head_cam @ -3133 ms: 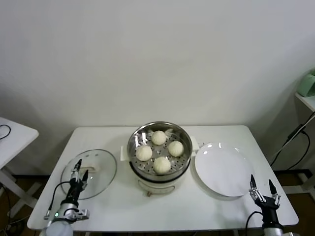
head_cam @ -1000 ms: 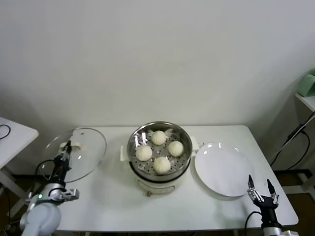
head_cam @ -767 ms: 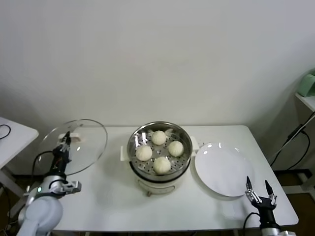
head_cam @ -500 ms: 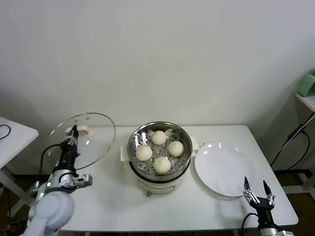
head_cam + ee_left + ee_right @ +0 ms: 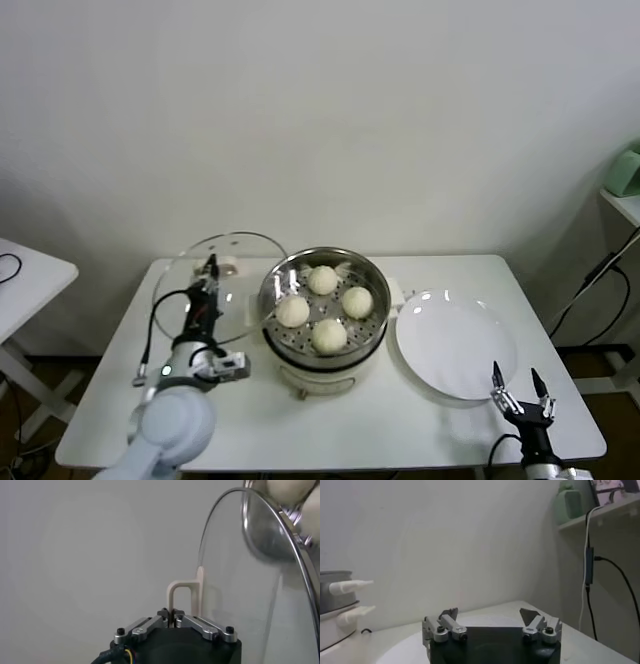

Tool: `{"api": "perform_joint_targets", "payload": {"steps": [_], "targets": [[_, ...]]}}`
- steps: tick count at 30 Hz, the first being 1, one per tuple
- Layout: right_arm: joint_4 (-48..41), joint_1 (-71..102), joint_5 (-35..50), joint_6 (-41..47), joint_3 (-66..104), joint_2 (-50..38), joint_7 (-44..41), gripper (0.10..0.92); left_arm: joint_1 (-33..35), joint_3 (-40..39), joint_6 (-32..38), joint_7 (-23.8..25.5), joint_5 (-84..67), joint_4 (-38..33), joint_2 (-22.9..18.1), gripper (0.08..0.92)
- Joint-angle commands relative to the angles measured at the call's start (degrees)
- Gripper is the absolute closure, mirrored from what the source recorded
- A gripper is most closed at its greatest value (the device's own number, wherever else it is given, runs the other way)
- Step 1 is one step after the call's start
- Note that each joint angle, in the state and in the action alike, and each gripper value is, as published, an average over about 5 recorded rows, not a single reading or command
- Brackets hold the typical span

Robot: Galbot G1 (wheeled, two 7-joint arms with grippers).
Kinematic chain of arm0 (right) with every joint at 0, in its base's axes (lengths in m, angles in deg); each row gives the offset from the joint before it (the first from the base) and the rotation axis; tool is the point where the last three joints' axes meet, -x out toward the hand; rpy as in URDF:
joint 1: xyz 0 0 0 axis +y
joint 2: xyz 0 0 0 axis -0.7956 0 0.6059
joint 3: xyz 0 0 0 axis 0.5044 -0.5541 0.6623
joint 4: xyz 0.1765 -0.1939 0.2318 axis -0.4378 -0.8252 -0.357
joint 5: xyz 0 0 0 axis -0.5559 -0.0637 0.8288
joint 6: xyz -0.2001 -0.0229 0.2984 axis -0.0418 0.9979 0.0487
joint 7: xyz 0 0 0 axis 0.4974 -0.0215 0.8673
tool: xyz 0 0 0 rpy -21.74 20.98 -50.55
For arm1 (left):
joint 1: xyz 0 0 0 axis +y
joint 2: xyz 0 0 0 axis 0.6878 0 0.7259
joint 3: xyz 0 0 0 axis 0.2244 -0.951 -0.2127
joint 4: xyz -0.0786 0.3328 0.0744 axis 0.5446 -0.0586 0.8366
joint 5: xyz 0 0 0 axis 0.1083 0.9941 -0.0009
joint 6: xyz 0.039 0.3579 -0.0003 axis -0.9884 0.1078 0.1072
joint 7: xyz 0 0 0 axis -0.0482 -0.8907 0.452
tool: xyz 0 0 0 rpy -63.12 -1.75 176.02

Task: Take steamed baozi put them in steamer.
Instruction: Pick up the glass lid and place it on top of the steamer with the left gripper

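Observation:
Several off-white baozi (image 5: 322, 279) lie on the perforated tray inside the shiny steamer (image 5: 268, 300) at mid-table. My left gripper (image 5: 211, 268) is shut on the cream handle (image 5: 182, 587) of a round glass lid (image 5: 245, 300). It holds the lid tilted in the air just left of the steamer, with the lid's edge overlapping the steamer's left rim. In the left wrist view the left gripper (image 5: 171, 614) pinches the handle's thin leg, with the lid's glass (image 5: 250, 580) beyond. My right gripper (image 5: 517, 385) stands open with nothing in it at the table's front right, also the right gripper (image 5: 490, 614) in its wrist view.
A flat white plate (image 5: 455, 345) lies right of the steamer, just ahead of the right gripper. Another white table (image 5: 25, 275) stands at the far left. A shelf with a green object (image 5: 625, 170) and a hanging cable (image 5: 590, 290) are at the far right.
My left arm has lifted the glass lid off the table's left side and carried it right, up against the steamer. The right gripper has sunk slightly toward the front edge.

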Motion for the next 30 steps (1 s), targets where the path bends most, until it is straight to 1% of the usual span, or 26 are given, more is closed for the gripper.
{"api": "perform_joint_targets", "payload": {"steps": [1,4,8,13,19,24,30], "targets": [[-0.36,0.02,-0.32,0.01,0.02,-0.06,0.09,0.203,-6.29,-13.75,-3.09,4.76,8.34,1.2,-5.77,0.865],[-0.6,-0.01,-0.24,-0.16,0.01,-0.17,0.11,0.203,-7.84,-15.06,-3.64,5.88,9.44,2.38,-7.32,0.865],[-0.95,-0.09,-0.17,-0.25,-0.14,-0.33,0.16,0.203,-9.31,-16.46,-4.0,7.07,11.65,3.97,-10.38,0.865],[-1.09,-0.29,-0.06,-0.25,-0.32,-0.43,0.2,0.203,-9.75,-18.15,-3.8,7.59,14.8,6.13,-14.37,0.865],[-1.69,-0.5,0.01,-0.56,-0.62,-0.67,0.2,0.203,-10.35,-19.35,-3.51,7.36,16.89,9.07,-17.57,0.865],[-2.1,-0.51,0.21,-0.9,-0.82,-0.95,0.16,0.203,-10.78,-20.15,-3.64,6.52,17.07,11.87,-19.43,0.865],[-2.16,-0.3,0.89,-1.12,-0.86,-1.5,0.12,0.203,-10.44,-20.08,-3.59,5.16,16.96,13.63,-19.64,0.865]]}}
